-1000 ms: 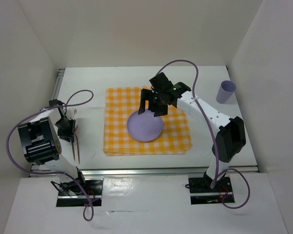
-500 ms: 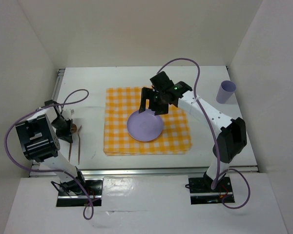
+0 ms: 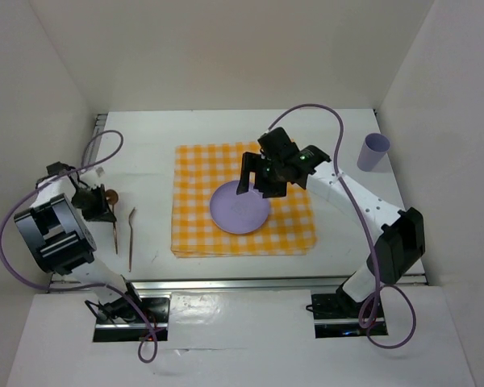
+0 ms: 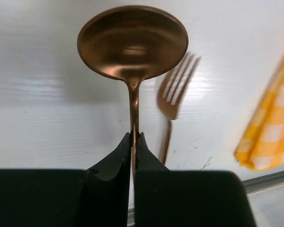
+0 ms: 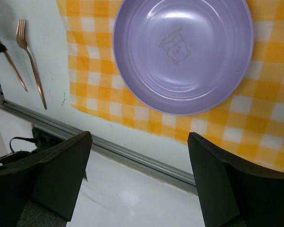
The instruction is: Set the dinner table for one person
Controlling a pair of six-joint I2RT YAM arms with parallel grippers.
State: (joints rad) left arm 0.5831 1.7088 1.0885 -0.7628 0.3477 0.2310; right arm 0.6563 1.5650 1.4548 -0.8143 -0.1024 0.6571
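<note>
The table (image 3: 149,141) fills the middle of the top view, white with a metal rail at its lower edge. An orange-checked cloth (image 3: 195,165) lies at its centre with a purple plate (image 3: 239,211) on it. A purple cup (image 3: 374,151) stands well apart at the upper right. On bare table at the left, a copper fork (image 3: 131,238) lies just beside a copper spoon (image 4: 132,42).

The left gripper (image 4: 134,142) is pressed together on the spoon's thin stem, just below the bowl. Whether the spoon is off the table, I cannot tell. The right gripper (image 3: 260,179) hangs over the plate's upper edge with its jaws spread wide, holding nothing.

The step in hand looks like bringing the spoon to the setting. The pinch sits close to the bowl, so the rest of the handle runs back under the gripper and may droop or swivel. Lift straight up first, so the handle does not catch the fork. Keep the wrist level on the way towards the cloth. Lower until the spoon lies flat beside the plate, parallel to the cloth's edge, then release. Stay clear of the right arm above the plate.
</note>
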